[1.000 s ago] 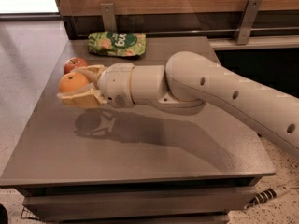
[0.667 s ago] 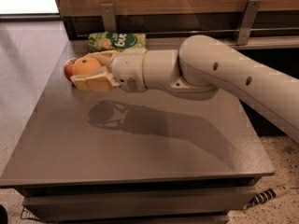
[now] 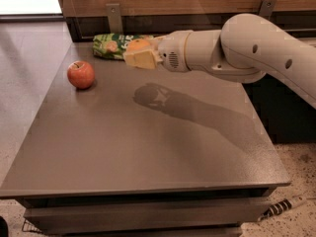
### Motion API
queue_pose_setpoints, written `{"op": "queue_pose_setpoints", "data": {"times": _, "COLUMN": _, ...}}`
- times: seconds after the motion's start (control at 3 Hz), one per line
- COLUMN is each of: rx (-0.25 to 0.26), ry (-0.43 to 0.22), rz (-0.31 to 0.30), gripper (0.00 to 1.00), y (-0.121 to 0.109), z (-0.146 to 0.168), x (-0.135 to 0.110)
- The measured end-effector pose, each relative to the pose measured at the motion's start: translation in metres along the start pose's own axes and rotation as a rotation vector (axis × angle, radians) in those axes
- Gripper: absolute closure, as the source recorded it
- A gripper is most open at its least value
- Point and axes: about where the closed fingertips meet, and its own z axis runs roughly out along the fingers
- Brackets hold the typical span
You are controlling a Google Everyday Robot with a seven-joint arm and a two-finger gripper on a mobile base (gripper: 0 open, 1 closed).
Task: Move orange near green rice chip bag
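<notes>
Gripper (image 3: 134, 51), orange (image 3: 138, 44) within, near bag (image 3: 109, 46)

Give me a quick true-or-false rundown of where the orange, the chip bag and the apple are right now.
1. The gripper holds the orange in its fingers. True.
2. The orange rests on the table. False: it is held above the surface.
3. The green rice chip bag lies at the table's far edge, right beside the gripper. True.
4. The red apple is in the gripper. False: it sits alone on the table, apart from the gripper.
</notes>
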Motion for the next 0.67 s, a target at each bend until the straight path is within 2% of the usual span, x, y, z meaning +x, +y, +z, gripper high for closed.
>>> {"op": "queue_pose_setpoints", "data": {"times": 0.33, "rx": 0.146, "ry": 0.045, "rz": 0.057, "gripper": 1.0, "y": -0.054, "z": -0.022, "x": 0.01}}
{"op": "queue_pose_setpoints", "data": {"times": 0.67, "rx": 0.178, "ry": 0.055, "rz": 0.077, "gripper": 1.0, "y": -0.067, "z": -0.029, "x": 0.015}}
